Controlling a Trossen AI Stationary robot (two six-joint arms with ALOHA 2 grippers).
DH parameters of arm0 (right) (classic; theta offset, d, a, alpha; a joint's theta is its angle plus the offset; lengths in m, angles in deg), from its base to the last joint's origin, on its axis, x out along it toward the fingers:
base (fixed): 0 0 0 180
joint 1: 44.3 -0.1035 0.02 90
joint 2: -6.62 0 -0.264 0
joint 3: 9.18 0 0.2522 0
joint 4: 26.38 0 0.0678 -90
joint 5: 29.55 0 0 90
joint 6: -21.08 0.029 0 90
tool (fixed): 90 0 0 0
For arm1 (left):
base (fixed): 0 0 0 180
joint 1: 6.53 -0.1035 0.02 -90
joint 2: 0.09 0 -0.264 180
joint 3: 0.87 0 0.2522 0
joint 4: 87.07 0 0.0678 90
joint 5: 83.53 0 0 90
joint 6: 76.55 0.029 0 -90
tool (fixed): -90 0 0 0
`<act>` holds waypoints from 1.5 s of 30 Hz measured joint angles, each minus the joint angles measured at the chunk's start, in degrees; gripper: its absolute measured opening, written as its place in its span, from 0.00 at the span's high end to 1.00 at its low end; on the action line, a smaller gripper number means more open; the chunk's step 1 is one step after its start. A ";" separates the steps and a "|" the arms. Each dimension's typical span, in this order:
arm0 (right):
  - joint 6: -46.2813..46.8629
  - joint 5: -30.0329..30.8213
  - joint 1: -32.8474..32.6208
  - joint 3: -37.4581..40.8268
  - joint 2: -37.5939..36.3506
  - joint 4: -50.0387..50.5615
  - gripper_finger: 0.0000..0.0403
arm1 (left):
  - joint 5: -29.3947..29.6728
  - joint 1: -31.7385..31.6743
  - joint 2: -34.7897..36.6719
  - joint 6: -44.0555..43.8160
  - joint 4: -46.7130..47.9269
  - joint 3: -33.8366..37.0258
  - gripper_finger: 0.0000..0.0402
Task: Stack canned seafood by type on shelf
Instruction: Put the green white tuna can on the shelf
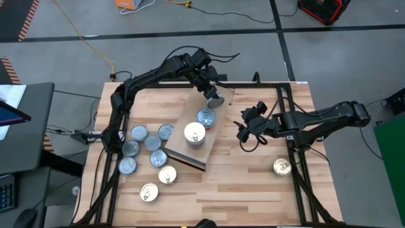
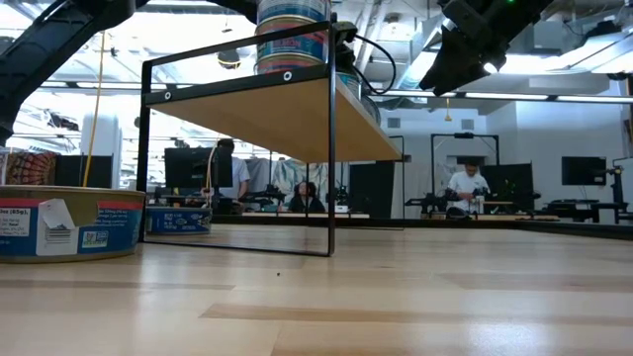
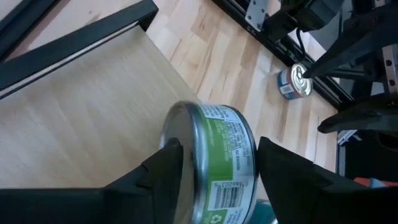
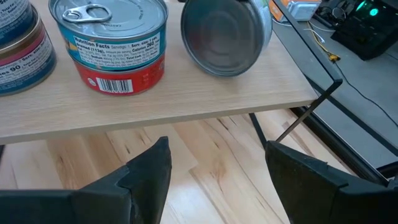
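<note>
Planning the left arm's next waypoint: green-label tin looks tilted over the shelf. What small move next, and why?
Probably tip the green-labelled round tin flat onto the light-wood shelf board before backing away. The left gripper brackets it with its fingers slightly apart, and the right wrist view shows the tin leaning on its edge, bare base outward, beside the upright red-labelled tin. Released like this, it may roll.
</note>
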 joint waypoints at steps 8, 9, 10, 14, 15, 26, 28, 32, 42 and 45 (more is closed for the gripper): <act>0.02 0.00 0.00 0.00 0.00 -0.02 0.29 | 0.49 -1.53 0.00 0.63 1.46 -0.05 0.59; 0.02 0.00 0.00 0.00 0.00 0.00 0.29 | 0.62 -1.53 0.02 0.64 1.33 -0.07 0.61; 0.01 0.00 0.00 0.00 0.00 -0.02 0.29 | 0.67 -1.53 0.07 0.64 1.05 -0.07 0.63; 0.02 -0.01 0.00 0.00 0.00 -0.04 0.29 | 2.23 -1.02 0.30 2.38 0.26 -0.07 0.62; 0.02 0.00 0.00 0.00 0.00 -0.03 0.29 | 3.26 -0.74 0.36 3.36 0.45 -0.07 0.60; -0.01 -0.01 0.00 0.04 0.00 -0.13 0.29 | 4.75 0.89 0.11 10.67 6.37 0.02 0.34; -0.01 -0.01 0.00 0.07 0.00 -0.35 0.29 | 6.21 1.01 0.11 10.74 6.30 0.02 0.36; -0.03 -0.01 0.01 0.07 0.00 -0.54 0.29 | 8.49 1.09 0.11 11.14 6.40 0.02 0.47; -0.03 -0.02 0.02 0.07 0.00 -0.54 0.29 | 1.61 -1.15 0.09 7.86 6.41 0.02 0.69; -0.03 -0.02 0.01 0.07 0.00 -0.54 0.29 | -3.04 -2.08 0.09 6.29 6.33 0.02 0.69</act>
